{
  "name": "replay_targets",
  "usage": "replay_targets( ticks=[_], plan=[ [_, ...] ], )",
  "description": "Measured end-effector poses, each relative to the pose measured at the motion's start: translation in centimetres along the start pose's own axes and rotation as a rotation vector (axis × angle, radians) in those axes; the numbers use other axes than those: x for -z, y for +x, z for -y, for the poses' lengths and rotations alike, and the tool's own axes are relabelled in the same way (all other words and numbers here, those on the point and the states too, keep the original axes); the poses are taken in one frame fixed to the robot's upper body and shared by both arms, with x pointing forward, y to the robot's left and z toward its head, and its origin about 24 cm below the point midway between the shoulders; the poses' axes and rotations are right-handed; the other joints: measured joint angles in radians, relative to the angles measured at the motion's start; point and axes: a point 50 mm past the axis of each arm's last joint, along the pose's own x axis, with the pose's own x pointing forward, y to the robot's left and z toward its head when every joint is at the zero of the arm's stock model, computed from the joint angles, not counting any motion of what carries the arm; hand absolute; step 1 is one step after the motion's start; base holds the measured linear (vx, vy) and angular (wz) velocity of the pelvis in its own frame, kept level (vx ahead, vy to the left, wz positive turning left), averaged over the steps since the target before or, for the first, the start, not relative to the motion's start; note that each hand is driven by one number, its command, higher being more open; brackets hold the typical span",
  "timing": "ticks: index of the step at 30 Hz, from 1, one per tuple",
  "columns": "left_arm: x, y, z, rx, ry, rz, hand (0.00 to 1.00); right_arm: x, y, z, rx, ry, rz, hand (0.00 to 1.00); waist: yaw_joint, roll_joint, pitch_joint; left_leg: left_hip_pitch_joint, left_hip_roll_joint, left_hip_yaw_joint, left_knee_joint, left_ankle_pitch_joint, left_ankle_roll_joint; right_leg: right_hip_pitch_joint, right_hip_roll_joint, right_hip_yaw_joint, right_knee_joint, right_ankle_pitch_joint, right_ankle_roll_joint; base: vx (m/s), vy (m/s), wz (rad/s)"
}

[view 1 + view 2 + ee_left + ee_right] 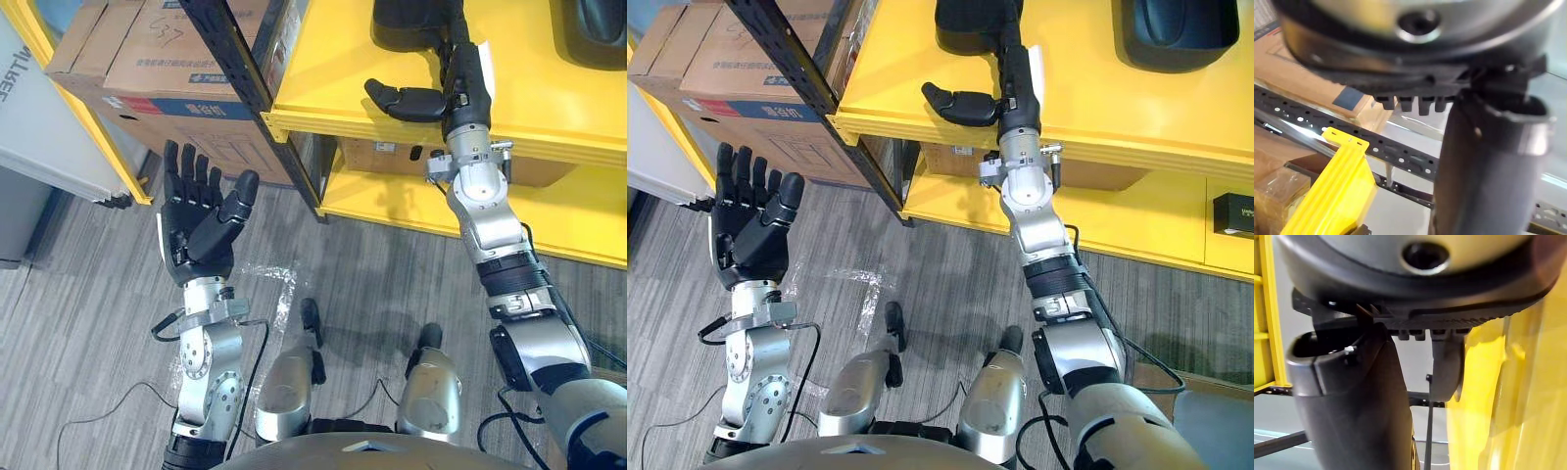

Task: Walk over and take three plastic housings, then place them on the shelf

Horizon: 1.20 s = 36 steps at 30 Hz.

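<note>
Two black plastic housings lie on the top yellow shelf point(549, 108): one point(411, 24) at its back middle, another point(600, 27) further right. My right hand point(462, 73) reaches onto this shelf. Its fingers are straight and point at the right edge of the middle housing, and its thumb point(407, 101) sticks out to the left over the shelf's front edge. Whether the fingers touch the housing I cannot tell. My left hand point(201, 220) is raised over the floor at the left, palm up, open and holding nothing.
A black perforated upright point(245, 69) stands left of the yellow shelf. Cardboard boxes point(147, 59) are stacked behind it. A lower yellow shelf point(1136, 220) carries a cardboard box point(392, 157) and a small black box point(1234, 211). Grey plank floor point(372, 264) lies below.
</note>
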Motion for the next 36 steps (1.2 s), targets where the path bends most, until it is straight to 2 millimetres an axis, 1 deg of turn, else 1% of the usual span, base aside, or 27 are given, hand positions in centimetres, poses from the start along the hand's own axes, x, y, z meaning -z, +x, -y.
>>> replay_targets(
  ticks=[5,6,8,10,12,13,14,15,16,17,18,19,20,21,22,23,25,26,27,28,29,31,32,33,34,35,36],
  plan=[
    [0.1,-0.1,0.1,0.003,-0.002,-0.005,1.0,0.0,0.0,-0.1,-0.035,0.0,0.0,1.0,0.0,0.001,-0.001,0.02,-0.003,0.001,-0.034,0.015,-0.003,0.005,0.0,0.0,0.0,0.0,0.001,0.0,0.0,0.0],
    [0.2,-0.1,0.2,0.01,-0.006,-0.01,1.0,-0.1,-0.4,-0.2,-0.044,0.007,0.009,1.0,0.0,0.002,-0.001,0.025,-0.003,0.0,-0.034,0.016,-0.003,0.011,0.0,-0.001,-0.002,-0.001,0.002,0.0,0.0,0.0],
    [0.3,-0.2,0.3,0.014,-0.008,-0.016,1.0,-0.7,-1.8,-0.7,-0.056,0.041,0.05,1.0,0.001,0.002,-0.002,0.035,-0.003,0.0,-0.035,0.013,-0.004,0.027,0.0,-0.006,-0.009,-0.003,0.004,0.02,-0.014,0.03],
    [0.3,-0.4,0.2,0.006,-0.003,-0.021,1.0,-1.9,-5.0,-1.7,-0.075,0.117,0.126,1.0,-0.003,0.008,-0.028,0.036,-0.002,-0.001,-0.036,0.006,-0.004,0.047,0.006,-0.017,-0.044,0.004,0.014,0.06,-0.025,0.06],
    [0.4,-0.5,0.0,-0.004,0.004,-0.031,1.0,-1.7,-7.0,-2.1,-0.065,0.164,0.122,1.0,-0.006,0.004,-0.064,0.037,-0.001,0.0,-0.036,0.0,-0.005,0.063,0.011,-0.02,-0.072,0.01,0.021,0.08,-0.016,0.02],
    [0.4,-0.7,-0.2,-0.013,0.014,-0.036,1.0,-1.3,-8.7,-2.2,-0.043,0.196,0.105,1.0,-0.005,-0.005,-0.096,0.043,0.001,0.002,-0.036,-0.007,-0.005,0.081,0.018,-0.021,-0.103,0.02,0.025,0.11,-0.017,-0.03],
    [0.4,-0.8,-0.3,-0.018,0.021,-0.038,1.0,-1.1,-9.6,-2.2,-0.03,0.21,0.095,1.0,-0.006,-0.012,-0.11,0.05,0.002,0.005,-0.036,-0.012,-0.006,0.096,0.022,-0.022,-0.12,0.026,0.026,0.12,-0.02,-0.1],
    [0.5,-1.1,-0.5,-0.026,0.05,-0.044,1.0,-0.5,-11.5,-1.8,0.006,0.223,0.069,1.0,-0.006,-0.028,-0.135,0.066,0.005,0.012,-0.037,-0.023,-0.009,0.123,0.03,-0.025,-0.156,0.038,0.028,0.12,-0.022,-0.14],
    [0.5,-1.4,-0.7,-0.036,0.08,-0.052,1.0,0.0,-13.3,-1.3,0.052,0.196,0.04,1.0,-0.009,-0.048,-0.165,0.072,0.009,0.018,-0.037,-0.032,-0.012,0.146,0.039,-0.026,-0.195,0.052,0.03,0.12,-0.022,-0.13],
    [0.5,-1.6,-0.9,-0.042,0.106,-0.053,1.0,0.2,-14.1,-1.0,0.072,0.184,0.026,1.0,-0.013,-0.057,-0.18,0.072,0.01,0.019,-0.038,-0.034,-0.013,0.153,0.042,-0.027,-0.21,0.057,0.03,0.13,-0.02,-0.08],
    [0.4,-1.8,-1.3,-0.055,0.15,-0.061,1.0,0.6,-15.4,-0.2,0.115,0.156,-0.002,1.0,-0.025,-0.076,-0.2,0.074,0.011,0.022,-0.038,-0.039,-0.012,0.168,0.048,-0.027,-0.238,0.069,0.031,0.09,-0.012,-0.04],
    [0.4,-1.8,-1.5,-0.063,0.167,-0.063,1.0,0.8,-15.9,0.2,0.14,0.15,-0.014,1.0,-0.028,-0.083,-0.204,0.079,0.012,0.025,-0.038,-0.042,-0.013,0.177,0.051,-0.027,-0.252,0.074,0.031,0.08,-0.007,-0.2],
    [0.3,-1.8,-1.9,-0.088,0.183,-0.072,1.0,1.3,-17.1,1.1,0.196,0.124,-0.047,1.0,-0.03,-0.097,-0.211,0.094,0.018,0.042,-0.041,-0.049,-0.018,0.189,0.056,-0.018,-0.271,0.084,0.029,0.03,-0.006,-0.31],
    [0.3,-2.0,-2.6,-0.107,0.218,-0.076,1.0,1.9,-18.3,1.9,0.239,0.092,-0.095,1.0,-0.03,-0.107,-0.22,0.108,0.022,0.053,-0.041,-0.056,-0.022,0.203,0.062,-0.01,-0.288,0.089,0.029,0.02,-0.009,-0.33],
    [0.2,-2.2,-3.0,-0.12,0.242,-0.078,1.0,2.3,-19.1,2.4,0.26,0.072,-0.122,1.0,-0.033,-0.11,-0.227,0.112,0.025,0.057,-0.041,-0.059,-0.023,0.208,0.065,-0.005,-0.293,0.089,0.029,0.03,-0.022,-0.23],
    [0.0,-2.7,-3.8,-0.152,0.267,-0.084,1.0,2.8,-20.6,3.1,0.306,0.047,-0.175,1.0,-0.041,-0.114,-0.239,0.12,0.029,0.064,-0.041,-0.063,-0.026,0.214,0.071,0.0,-0.301,0.09,0.027,0.03,-0.026,-0.16],
    [-0.5,-3.8,-5.8,-0.238,0.337,-0.102,1.0,3.6,-23.5,4.7,0.388,-0.011,-0.274,1.0,-0.056,-0.109,-0.259,0.128,0.036,0.078,-0.041,-0.068,-0.032,0.216,0.078,0.009,-0.31,0.092,0.024,0.04,-0.021,-0.19],
    [-0.5,-4.1,-6.4,-0.263,0.368,-0.108,1.0,3.9,-24.3,5.1,0.414,-0.029,-0.305,1.0,-0.056,-0.107,-0.263,0.133,0.038,0.084,-0.041,-0.069,-0.033,0.218,0.08,0.014,-0.314,0.095,0.022,0.03,-0.009,-0.27],
    [-0.5,-4.8,-7.7,-0.326,0.409,-0.127,1.0,4.7,-25.9,5.7,0.471,-0.067,-0.378,1.0,-0.056,-0.107,-0.275,0.141,0.044,0.096,-0.042,-0.073,-0.037,0.22,0.086,0.025,-0.317,0.095,0.021,0.01,-0.009,-0.21],
    [-0.4,-5.2,-8.4,-0.359,0.428,-0.142,1.0,5.2,-26.8,6.0,0.506,-0.094,-0.418,1.0,-0.057,-0.106,-0.285,0.142,0.047,0.098,-0.042,-0.074,-0.038,0.22,0.089,0.027,-0.318,0.095,0.021,0.02,-0.02,-0.18],
    [-0.2,-6.0,-9.8,-0.422,0.462,-0.173,1.0,6.2,-28.6,6.6,0.577,-0.154,-0.497,1.0,-0.059,-0.108,-0.302,0.142,0.052,0.101,-0.042,-0.076,-0.041,0.219,0.094,0.029,-0.32,0.094,0.019,0.02,-0.031,-0.09],
    [0.0,-7.7,-12.6,-0.549,0.53,-0.237,1.0,8.0,-32.3,7.4,0.704,-0.267,-0.653,1.0,-0.063,-0.112,-0.312,0.153,0.061,0.108,-0.042,-0.078,-0.044,0.228,0.103,0.033,-0.326,0.094,0.015,0.01,-0.026,-0.1],
    [0.1,-8.3,-13.4,-0.582,0.553,-0.256,1.0,8.4,-33.4,7.6,0.719,-0.289,-0.701,1.0,-0.065,-0.114,-0.316,0.155,0.062,0.111,-0.042,-0.08,-0.046,0.23,0.105,0.036,-0.331,0.094,0.015,-0.02,-0.012,-0.11],
    [0.4,-9.5,-14.8,-0.641,0.603,-0.309,1.0,9.5,-35.4,7.8,0.73,-0.316,-0.802,1.0,-0.065,-0.117,-0.326,0.161,0.064,0.116,-0.042,-0.086,-0.045,0.234,0.107,0.04,-0.334,0.093,0.012,0.0,-0.008,-0.09],
    [0.7,-10.2,-15.6,-0.669,0.619,-0.343,1.0,10.1,-36.6,7.8,0.729,-0.326,-0.86,1.0,-0.065,-0.119,-0.327,0.169,0.064,0.118,-0.042,-0.089,-0.047,0.242,0.107,0.041,-0.334,0.093,0.012,0.0,-0.003,-0.12],
    [1.0,-11.3,-16.6,-0.706,0.64,-0.395,1.0,10.8,-38.3,7.6,0.721,-0.337,-0.946,1.0,-0.064,-0.124,-0.33,0.177,0.064,0.124,-0.042,-0.095,-0.046,0.25,0.107,0.045,-0.334,0.09,0.008,0.0,0.008,-0.16],
    [1.7,-13.0,-17.7,-0.754,0.664,-0.475,1.0,11.7,-40.4,7.1,0.7,-0.336,-1.066,1.0,-0.06,-0.132,-0.343,0.186,0.064,0.134,-0.042,-0.103,-0.047,0.252,0.107,0.053,-0.335,0.088,0.008,0.0,0.01,-0.18]
  ],
)
